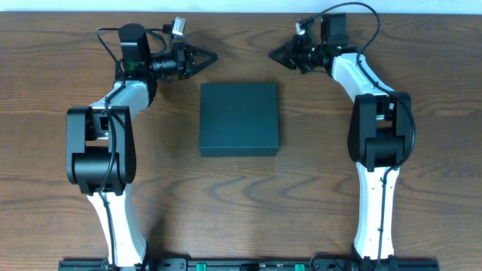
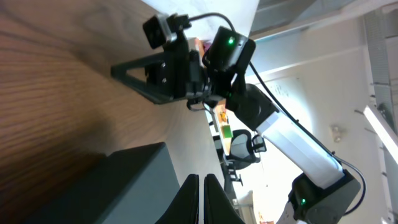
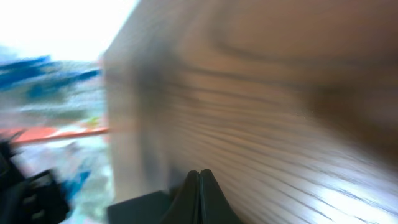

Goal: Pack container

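Left gripper [image 1: 214, 56], right gripper [image 1: 272, 53], beyond container [image 1: 239, 119]

A dark teal container [image 1: 239, 119], lid down, sits at the middle of the wooden table [image 1: 45, 113] and is the only object blocking the centre. Bare tabletop runs along all four of its sides. Past its far edge the left gripper [image 1: 214, 56] and right gripper [image 1: 273, 54] point at each other, fingers pressed together, with an open gap between their tips. The left arm [image 1: 102, 147] and right arm [image 1: 380, 135] flank the box, well apart from it, leaving lanes on both sides.
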Action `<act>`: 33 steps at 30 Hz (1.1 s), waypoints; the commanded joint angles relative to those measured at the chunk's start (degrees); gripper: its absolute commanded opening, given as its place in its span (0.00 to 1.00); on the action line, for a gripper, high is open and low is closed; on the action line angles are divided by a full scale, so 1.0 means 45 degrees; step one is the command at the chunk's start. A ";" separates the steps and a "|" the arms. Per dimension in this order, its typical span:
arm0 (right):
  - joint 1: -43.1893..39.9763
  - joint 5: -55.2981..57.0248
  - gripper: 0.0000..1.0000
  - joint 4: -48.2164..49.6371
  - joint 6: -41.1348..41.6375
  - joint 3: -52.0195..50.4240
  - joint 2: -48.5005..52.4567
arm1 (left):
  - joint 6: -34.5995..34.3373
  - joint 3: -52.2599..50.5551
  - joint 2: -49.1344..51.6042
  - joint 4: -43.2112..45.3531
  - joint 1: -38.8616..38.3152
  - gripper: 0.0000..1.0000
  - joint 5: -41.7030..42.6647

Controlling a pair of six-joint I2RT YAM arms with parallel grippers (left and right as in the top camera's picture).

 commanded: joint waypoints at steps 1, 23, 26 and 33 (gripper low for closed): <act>0.0034 0.2856 0.02 -0.1685 -0.1889 0.0743 -0.0661 | -0.0097 0.0189 0.0131 -0.0010 -0.0015 0.06 -0.0325; -0.1923 0.6445 0.02 -0.7038 -0.5712 0.1894 -0.8786 | 0.0743 0.0189 -0.2540 -0.0015 -0.0301 0.06 -0.1088; -0.2089 0.6450 0.02 -0.6601 -0.5717 0.0952 -1.0336 | 0.1175 0.0194 -0.3973 -0.0165 -0.0282 0.06 -0.1093; -0.2079 0.6450 0.08 -0.4697 -0.7004 -0.2195 -1.4858 | 0.3390 0.0189 -0.7543 -0.2448 0.0389 0.06 -0.0418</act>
